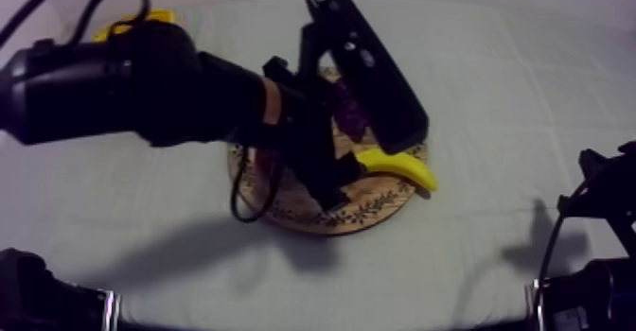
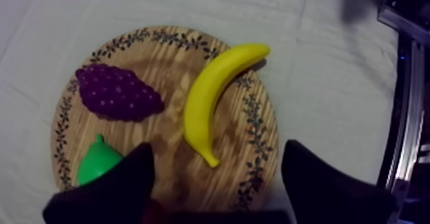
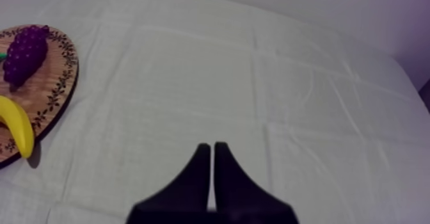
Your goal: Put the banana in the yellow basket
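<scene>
On wooden board (image 2: 167,65), banana (image 2: 208,98) tip overhangs rim (image 2: 267,121), left tool (image 2: 219,148) apart, right tool (image 3: 213,147) together.

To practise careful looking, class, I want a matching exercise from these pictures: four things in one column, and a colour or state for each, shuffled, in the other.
1. banana
2. bunch of grapes
3. left gripper
4. right gripper

a. shut, over the bare cloth
b. yellow
c. open, above the wooden board
d. purple

Pairs: 1-b; 2-d; 3-c; 4-a
</scene>
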`<control>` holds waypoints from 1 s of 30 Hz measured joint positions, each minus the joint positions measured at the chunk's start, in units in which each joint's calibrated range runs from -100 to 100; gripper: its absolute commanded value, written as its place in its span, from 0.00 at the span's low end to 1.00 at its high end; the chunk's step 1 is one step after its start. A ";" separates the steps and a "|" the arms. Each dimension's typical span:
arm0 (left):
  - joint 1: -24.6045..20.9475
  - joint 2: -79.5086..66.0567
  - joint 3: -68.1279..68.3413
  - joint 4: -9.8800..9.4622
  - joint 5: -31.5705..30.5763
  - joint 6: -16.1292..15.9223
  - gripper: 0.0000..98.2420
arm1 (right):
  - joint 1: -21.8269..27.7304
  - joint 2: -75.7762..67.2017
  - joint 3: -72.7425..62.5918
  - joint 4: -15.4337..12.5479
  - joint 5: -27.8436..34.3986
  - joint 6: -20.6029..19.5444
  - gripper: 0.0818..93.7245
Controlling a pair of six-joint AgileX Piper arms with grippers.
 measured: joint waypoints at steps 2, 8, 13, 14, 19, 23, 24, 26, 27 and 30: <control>0.00 2.99 -2.99 0.29 2.15 -0.31 0.74 | 0.00 0.00 0.00 0.00 0.00 0.00 0.00; -1.03 11.20 -10.64 2.73 9.59 -2.04 0.73 | 0.00 0.00 0.00 0.00 0.00 0.00 0.00; -1.25 17.05 -17.25 2.73 16.43 -2.33 0.73 | 0.00 0.00 0.00 0.00 0.00 0.00 0.00; -1.21 18.28 -18.64 2.73 17.67 -2.19 0.73 | 0.00 0.00 0.00 0.00 0.00 0.00 0.00; -0.86 23.62 -24.34 2.31 23.56 -1.64 0.72 | 0.00 0.00 0.00 0.00 0.00 0.00 0.00; -0.54 27.25 -28.65 1.98 27.24 -1.08 0.71 | 0.00 0.00 0.00 0.00 0.00 0.00 0.00; -0.50 28.16 -29.84 1.93 28.17 -0.92 0.71 | 0.00 0.00 0.00 0.00 0.00 0.00 0.00; -0.36 29.82 -32.33 1.52 30.48 -0.60 0.70 | 0.00 0.00 0.00 0.00 0.00 0.00 0.00; -0.29 30.74 -33.64 1.36 31.56 -0.33 0.69 | 0.00 0.00 0.00 0.00 0.00 0.00 0.00; -0.25 33.27 -37.36 0.76 35.00 0.33 0.67 | 0.00 0.00 0.00 0.00 0.00 0.00 0.00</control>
